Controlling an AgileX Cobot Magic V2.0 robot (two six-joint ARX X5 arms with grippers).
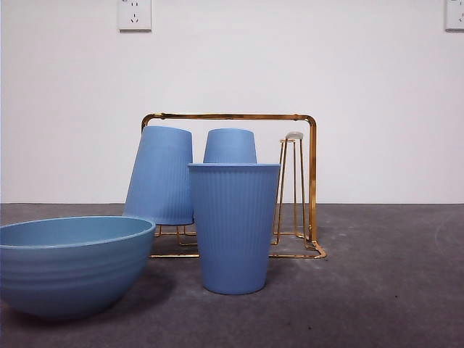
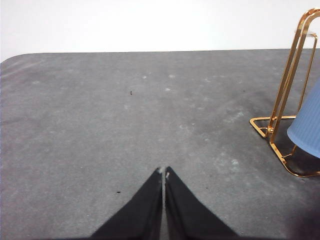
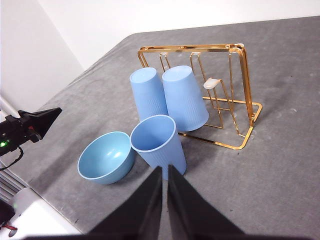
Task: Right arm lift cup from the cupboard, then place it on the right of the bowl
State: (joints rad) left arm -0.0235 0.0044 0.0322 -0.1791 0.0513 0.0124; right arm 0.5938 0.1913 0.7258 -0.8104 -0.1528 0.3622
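my right end effector (image 3: pixel 165 172) is hovering pinched closed up high to the right of the upright cup (image 3: pixel 159 146), which sits on the desk (image 3: pixel 280 165) right beside the bowl (image 3: pixel 106 158), cupboard (image 3: pixel 220 95) just beyond.

The front view looks level and close at the rack (image 1: pixel 232 185); the right wrist view looks down on it; the left wrist view catches its edge.

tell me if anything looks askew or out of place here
Only one thing stands out: the upside-down cup on the cupboard leans sideways on its peg, while the inverted cup beside it sits straighter. The upright cup stands level on the table beside the bowl. Nothing looks spilled or damaged.
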